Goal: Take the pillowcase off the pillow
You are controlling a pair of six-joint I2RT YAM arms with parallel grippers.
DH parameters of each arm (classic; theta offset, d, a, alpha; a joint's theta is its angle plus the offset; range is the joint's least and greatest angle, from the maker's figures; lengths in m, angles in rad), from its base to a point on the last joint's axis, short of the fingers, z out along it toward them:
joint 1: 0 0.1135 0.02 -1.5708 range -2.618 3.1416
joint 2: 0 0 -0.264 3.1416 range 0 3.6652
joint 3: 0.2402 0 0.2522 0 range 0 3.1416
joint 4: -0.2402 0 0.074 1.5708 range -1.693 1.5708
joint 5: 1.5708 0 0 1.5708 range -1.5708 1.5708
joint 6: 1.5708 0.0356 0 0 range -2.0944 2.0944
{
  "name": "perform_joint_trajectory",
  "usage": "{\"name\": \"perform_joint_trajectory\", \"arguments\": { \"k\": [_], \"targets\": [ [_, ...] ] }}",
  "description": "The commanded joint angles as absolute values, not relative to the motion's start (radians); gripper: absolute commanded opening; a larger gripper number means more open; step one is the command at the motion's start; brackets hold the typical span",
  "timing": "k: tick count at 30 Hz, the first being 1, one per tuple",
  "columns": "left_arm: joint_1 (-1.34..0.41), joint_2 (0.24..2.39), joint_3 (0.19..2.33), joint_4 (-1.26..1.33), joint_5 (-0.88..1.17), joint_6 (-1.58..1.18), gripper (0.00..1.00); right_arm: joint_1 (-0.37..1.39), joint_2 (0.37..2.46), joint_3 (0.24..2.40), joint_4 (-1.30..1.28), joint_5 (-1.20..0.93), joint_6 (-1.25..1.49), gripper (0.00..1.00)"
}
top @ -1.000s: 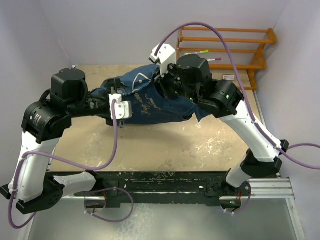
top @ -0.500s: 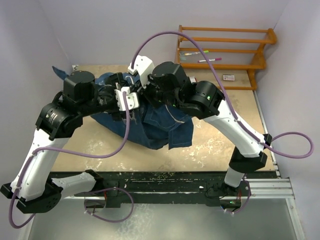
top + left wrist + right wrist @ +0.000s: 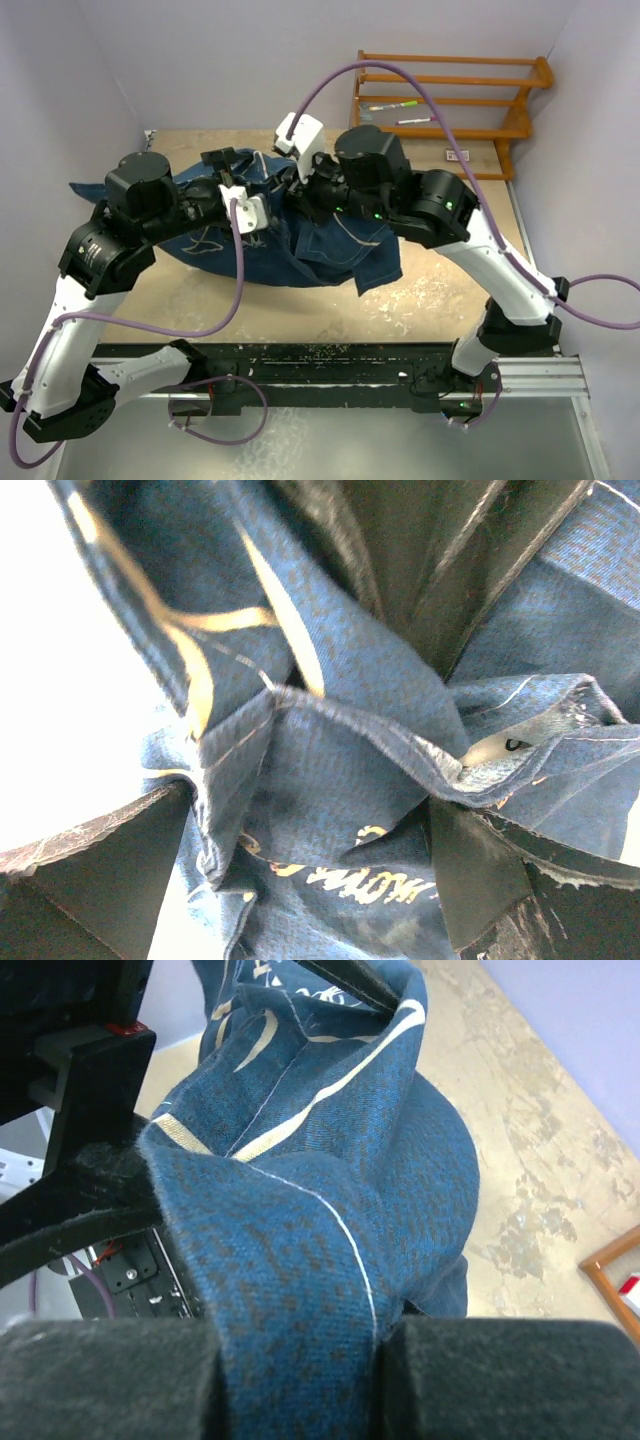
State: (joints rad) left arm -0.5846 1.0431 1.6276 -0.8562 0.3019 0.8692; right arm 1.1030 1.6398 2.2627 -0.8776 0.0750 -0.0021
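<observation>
Cream cursive writing is being shown on the navy pillowcase (image 3: 300, 235), but only fragments are visible in the left wrist view and no word can be read for certain; thin pale line drawings are also running across the cloth. A small white tag (image 3: 497, 748) bearing a dark mark is being exposed at a frayed hem fold. The fabric is looking like a coarse, denim-like weave with white stitched seams, soft and heavily creased. It is being held bunched above the middle of the scuffed tan table (image 3: 420, 295), with a loose flap hanging toward the near edge and a corner trailing off to the left. The right gripper (image 3: 300, 190) is being kept pressed together on a thick fold of the pillowcase, the cloth being squeezed between its black padded fingers (image 3: 110, 1375). The left gripper (image 3: 228, 170) is being held spread wide, its jaws standing apart with cloth draped between them. An orange wooden rack (image 3: 455, 95) is standing at the far right.
</observation>
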Motion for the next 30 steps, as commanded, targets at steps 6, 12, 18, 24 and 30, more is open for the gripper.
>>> {"name": "perform_joint_trajectory", "arguments": {
  "k": [6, 12, 18, 24, 30],
  "targets": [
    [-0.577, 1.18, 1.803, -1.054, 0.343, 0.793, 0.99, 1.126, 1.444, 2.231, -0.627, -0.084, -0.033, 0.0],
    [-0.578, 1.332, 1.864, -1.256, 0.52, 0.758, 0.91, 1.125, 1.487, 2.296, -0.606, -0.17, -0.023, 0.0],
    [-0.557, 1.42, 1.833, -1.273, 0.603, 0.745, 0.18, 1.122, 1.511, 2.293, -0.571, -0.187, -0.006, 0.0],
    [-0.46, 1.432, 1.919, -1.29, 0.783, 0.736, 0.0, 0.762, 1.402, 2.071, -0.448, -0.284, 0.2, 0.73],
    [-0.244, 1.497, 2.121, -1.254, 1.067, 0.591, 0.0, 0.544, 1.271, 1.885, -0.374, -0.275, 0.358, 0.94]
  ]
}}
